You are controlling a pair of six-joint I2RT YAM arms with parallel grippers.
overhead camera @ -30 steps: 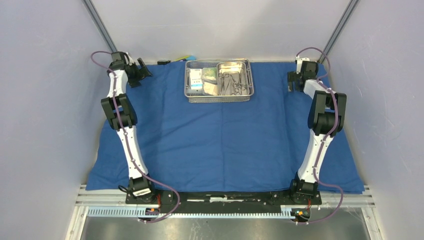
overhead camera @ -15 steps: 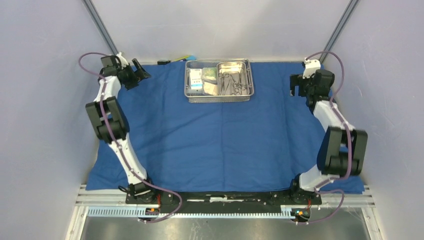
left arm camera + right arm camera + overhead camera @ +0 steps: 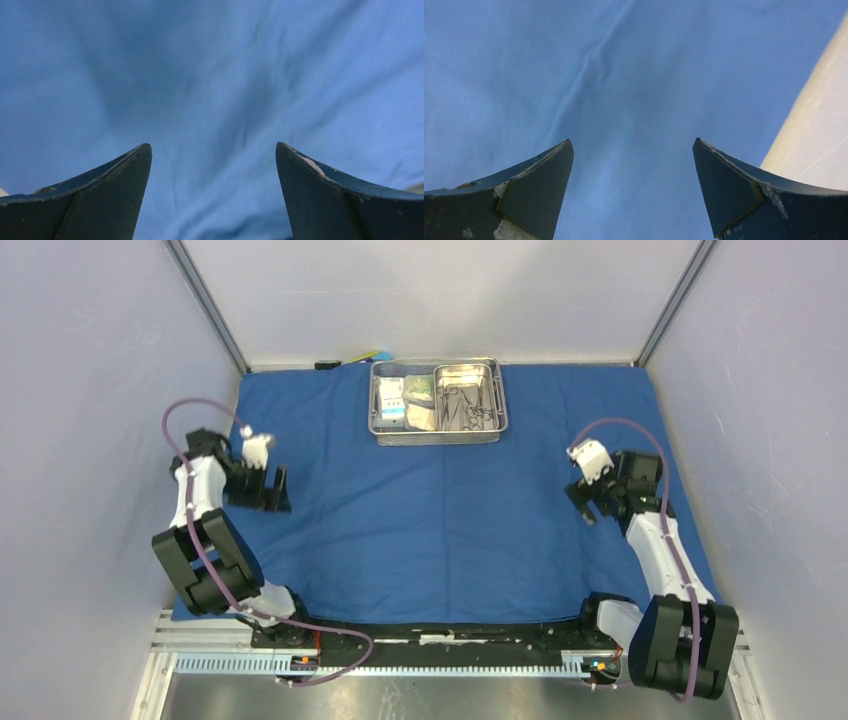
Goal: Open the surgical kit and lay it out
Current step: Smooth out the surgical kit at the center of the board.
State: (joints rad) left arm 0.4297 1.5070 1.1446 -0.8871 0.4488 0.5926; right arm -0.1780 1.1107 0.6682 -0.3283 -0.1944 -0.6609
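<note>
Hovering above the blue cloth wrap (image 3: 450, 530), well apart from the wire-mesh tray (image 3: 440, 437), left gripper (image 3: 268, 490) and right gripper (image 3: 588, 505) hold empty fingers (image 3: 100, 200) wide.

I logged the blue cloth wrap (image 3: 450, 530) as matt woven fabric, softly creased. At 12 o'clock on it, the wire-mesh tray (image 3: 438, 437) read as bright bare steel. The steel pan (image 3: 465, 373) inside looked smooth and glossy. Instruments (image 3: 468, 410) in it: thin shiny metal. Left gripper (image 3: 213, 150) and right gripper (image 3: 633, 145) were both matt dark plastic, scuffed, with pale chips at the tips.
</note>
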